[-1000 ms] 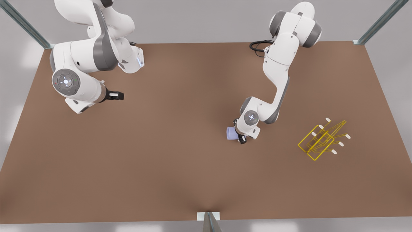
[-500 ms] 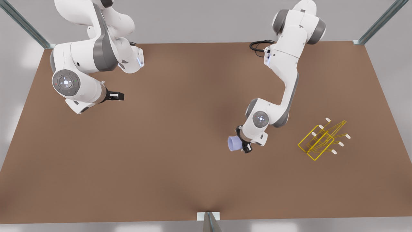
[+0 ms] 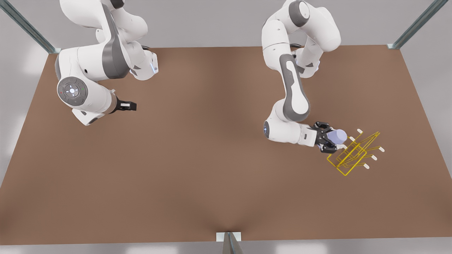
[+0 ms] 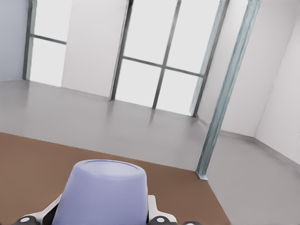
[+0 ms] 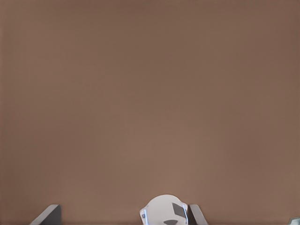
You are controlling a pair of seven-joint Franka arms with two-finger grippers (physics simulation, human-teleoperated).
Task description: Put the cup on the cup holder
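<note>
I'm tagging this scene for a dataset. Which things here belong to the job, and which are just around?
In the job:
- cup, held in the left pincer
- cup holder, right beside the cup

Just around:
- right pincer, waiting on the front view's left
- brown table
</note>
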